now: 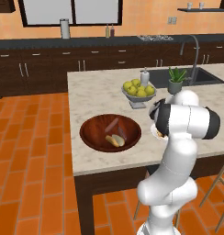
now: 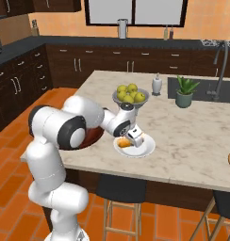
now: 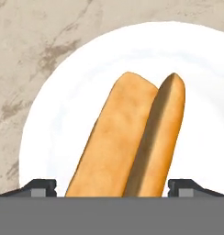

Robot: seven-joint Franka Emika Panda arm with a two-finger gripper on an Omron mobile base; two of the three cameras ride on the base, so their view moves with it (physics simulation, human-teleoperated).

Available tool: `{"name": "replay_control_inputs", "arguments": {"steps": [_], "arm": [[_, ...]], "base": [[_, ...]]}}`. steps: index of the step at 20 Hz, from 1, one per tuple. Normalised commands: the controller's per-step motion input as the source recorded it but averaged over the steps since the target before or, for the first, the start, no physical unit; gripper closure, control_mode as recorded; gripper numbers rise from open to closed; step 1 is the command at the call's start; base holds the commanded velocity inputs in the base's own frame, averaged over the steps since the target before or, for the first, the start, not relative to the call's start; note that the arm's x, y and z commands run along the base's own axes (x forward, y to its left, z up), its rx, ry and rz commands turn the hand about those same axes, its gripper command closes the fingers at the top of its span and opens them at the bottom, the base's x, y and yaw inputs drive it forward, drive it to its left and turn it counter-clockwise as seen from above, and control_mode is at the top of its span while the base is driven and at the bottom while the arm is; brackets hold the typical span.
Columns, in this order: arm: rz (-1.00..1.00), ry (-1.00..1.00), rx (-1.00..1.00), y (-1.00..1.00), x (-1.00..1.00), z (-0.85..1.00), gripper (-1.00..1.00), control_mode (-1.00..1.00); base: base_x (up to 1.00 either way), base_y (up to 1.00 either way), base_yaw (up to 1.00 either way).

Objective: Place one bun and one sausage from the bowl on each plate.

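Large round dark wooden bowl [image 1: 110,132] on the marble island, a bun and sausages inside, left of the arm. Round white plate [image 2: 144,149] carries a golden-orange split bun [image 3: 127,137], long axis running away from the two-finger gripper [image 3: 112,186]. Fingers spread wide either side, gripping nothing.

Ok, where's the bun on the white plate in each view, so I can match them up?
Left base view: the bun is mostly hidden behind the arm; a sliver of the white plate shows.
Right base view: bun on the plate's left part, just below the claw.
Hand view: bun centre, between the fingertips.
Shared landmark: the white plate.
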Motion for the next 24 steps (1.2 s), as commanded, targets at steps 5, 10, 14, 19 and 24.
{"name": "replay_control_inputs", "arguments": {"steps": [5, 10, 14, 19, 24], "arm": [[0.00, 0.02, -0.06, 0.01, -0.06, 0.53, -1.00, -1.00], [0.09, -0.02, 0.00, 0.70, -0.34, 1.00, -1.00, -1.00], [0.20, 0.05, 0.00, 1.00, -0.21, 0.77, -1.00, -1.00], [0.15, 0.09, 0.00, 1.00, -0.08, 0.12, -1.00, -1.00], [0.08, 0.07, 0.00, 1.00, 0.31, -0.16, -1.00, -1.00]], "base": [[0.00, 0.00, 0.00], [0.00, 0.00, 0.00], [0.00, 0.00, 0.00], [0.00, 0.00, 0.00], [0.00, 0.00, 0.00]]}}
